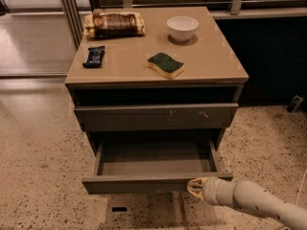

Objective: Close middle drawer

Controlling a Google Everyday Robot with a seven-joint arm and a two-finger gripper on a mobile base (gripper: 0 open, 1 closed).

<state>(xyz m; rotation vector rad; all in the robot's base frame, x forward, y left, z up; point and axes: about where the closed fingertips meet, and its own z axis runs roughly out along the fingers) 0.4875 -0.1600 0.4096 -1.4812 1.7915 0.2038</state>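
The middle drawer is wide open, so closing remains; the gripper meets its front at 5 o'clock, grip state unclear.

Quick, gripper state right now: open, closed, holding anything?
Gripper: cannot be told. It sits at the front panel of the open middle drawer, near its right end.

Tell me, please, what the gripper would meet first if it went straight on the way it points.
Most likely the front of the middle drawer: the gripper sits at its right end, aimed left and slightly up; depth is unclear.
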